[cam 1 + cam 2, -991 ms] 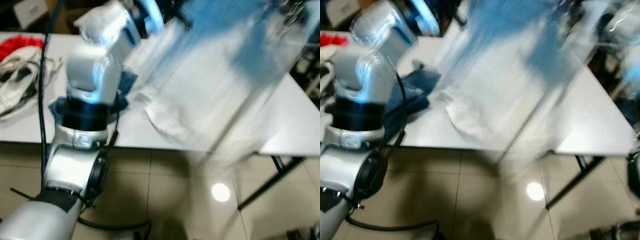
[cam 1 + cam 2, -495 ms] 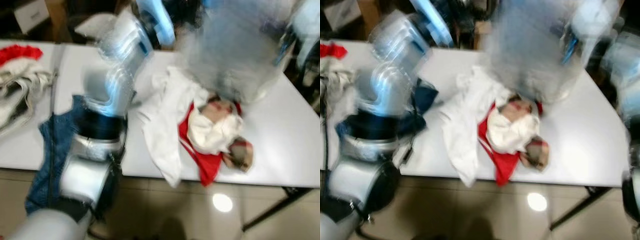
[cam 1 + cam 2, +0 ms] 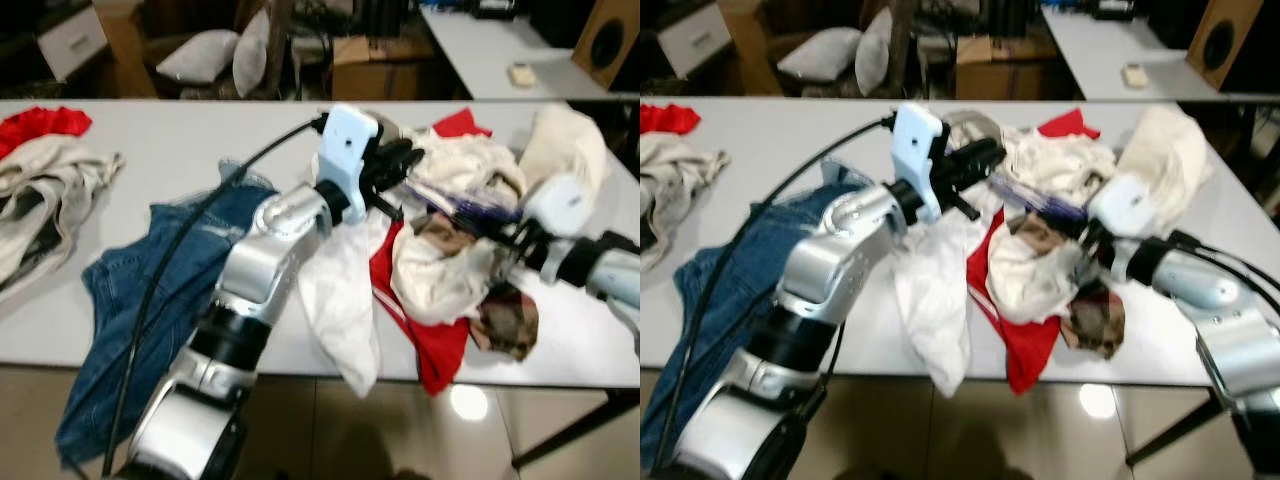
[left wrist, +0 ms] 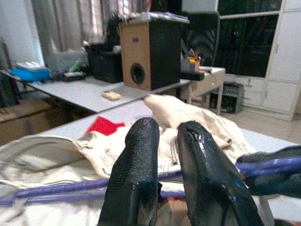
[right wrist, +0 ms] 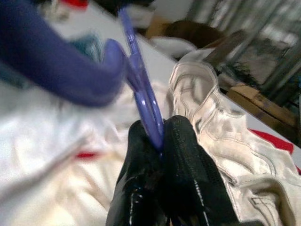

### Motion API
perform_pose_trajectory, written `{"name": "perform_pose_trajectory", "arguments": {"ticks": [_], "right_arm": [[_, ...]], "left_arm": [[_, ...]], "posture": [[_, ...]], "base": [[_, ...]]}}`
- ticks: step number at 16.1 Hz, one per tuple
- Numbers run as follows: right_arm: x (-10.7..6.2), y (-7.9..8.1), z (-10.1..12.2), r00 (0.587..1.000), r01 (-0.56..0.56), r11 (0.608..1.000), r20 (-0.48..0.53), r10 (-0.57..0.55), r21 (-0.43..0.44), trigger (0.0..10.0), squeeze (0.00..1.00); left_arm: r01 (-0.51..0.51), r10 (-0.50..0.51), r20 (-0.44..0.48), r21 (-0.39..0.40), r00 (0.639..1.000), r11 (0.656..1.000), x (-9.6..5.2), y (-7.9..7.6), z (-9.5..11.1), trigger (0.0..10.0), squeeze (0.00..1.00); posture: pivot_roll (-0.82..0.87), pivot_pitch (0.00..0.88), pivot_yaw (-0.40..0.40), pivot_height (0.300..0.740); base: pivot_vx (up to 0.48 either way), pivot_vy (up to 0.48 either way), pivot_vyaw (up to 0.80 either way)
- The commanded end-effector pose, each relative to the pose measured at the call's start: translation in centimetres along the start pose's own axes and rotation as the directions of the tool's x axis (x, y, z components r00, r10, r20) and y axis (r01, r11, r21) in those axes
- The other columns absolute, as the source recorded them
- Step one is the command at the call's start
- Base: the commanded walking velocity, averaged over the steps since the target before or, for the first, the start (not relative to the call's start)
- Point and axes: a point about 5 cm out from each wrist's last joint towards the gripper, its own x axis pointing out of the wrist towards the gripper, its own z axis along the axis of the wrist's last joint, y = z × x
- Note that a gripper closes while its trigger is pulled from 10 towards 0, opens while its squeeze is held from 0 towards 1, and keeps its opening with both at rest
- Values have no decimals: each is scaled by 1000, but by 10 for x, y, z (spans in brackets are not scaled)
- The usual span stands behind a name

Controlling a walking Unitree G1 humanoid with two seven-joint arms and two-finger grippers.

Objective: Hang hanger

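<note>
Cluttered with clothes, the white counter (image 3: 150, 150) fills mid-frame. Right of centre, the right end effector (image 5: 160, 141) is clenched on the purple hanger (image 5: 141, 99); the left end effector (image 4: 164, 141) straddles it, slightly parted. Hanging seems still undone.

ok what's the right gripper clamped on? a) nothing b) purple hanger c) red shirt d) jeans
b, the right gripper has its fingers shut on the purple hanger, whose bar runs up from between them over the cream clothes.
</note>
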Motion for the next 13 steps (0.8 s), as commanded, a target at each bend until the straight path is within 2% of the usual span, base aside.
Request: {"name": "perform_pose_trajectory", "arguments": {"ticks": [1,3,4,5,6,7,8,9,10,11,13], "right_arm": [[-9,-2,10,994,105,990,9,-106,94,10000,0],[-16,4,12,993,115,980,-24,-113,160,10000,0],[-27,10,9,995,65,972,-92,-45,224,10000,0],[-31,12,8,993,45,970,-120,-16,240,10000,0],[-38,14,7,987,36,968,-161,5,247,10000,0],[-40,13,9,985,53,964,-170,-8,262,10000,0],[-47,10,2,962,109,940,-271,-18,324,10000,0],[-52,13,-13,929,155,924,-370,-15,350,10000,0],[-52,13,-16,925,163,921,-379,-18,354,10000,0],[-45,11,-13,933,217,904,-351,-81,369,10000,0],[-39,4,-4,942,278,874,-293,-166,398,10000,0]], "left_arm": [[-114,113,-51,-12,992,993,-20,19,-13,10000,0],[-159,158,-45,-26,986,987,-32,23,-14,10000,0],[-214,213,-20,-43,977,976,-47,31,-10,10000,0],[-234,234,-11,-49,972,971,-52,34,-9,10000,0],[-280,280,6,-43,960,959,-63,41,-5,10000,0],[-304,305,17,-37,952,952,-68,45,-3,10000,0],[-371,373,66,-35,926,928,-82,57,9,10000,0],[-349,358,136,-85,924,933,-89,61,26,10000,0],[-326,338,151,-101,929,940,-89,60,29,10000,0],[-237,256,141,-134,957,962,-93,55,31,10000,0],[-327,332,40,-88,942,941,-102,63,19,10000,0]], "posture": [[-95,0,49,740],[-91,0,51,740],[-87,0,53,740],[-87,0,53,740],[-86,0,61,740],[-86,0,61,740],[-85,0,65,740],[-77,0,64,740],[-77,0,64,740],[-66,0,66,740],[-64,0,67,740]], "base": [[0,0,0],[0,0,0],[0,0,0],[0,0,0],[0,0,0],[0,0,0],[0,0,0],[0,0,0],[0,0,0],[0,0,0],[0,0,0]]}}
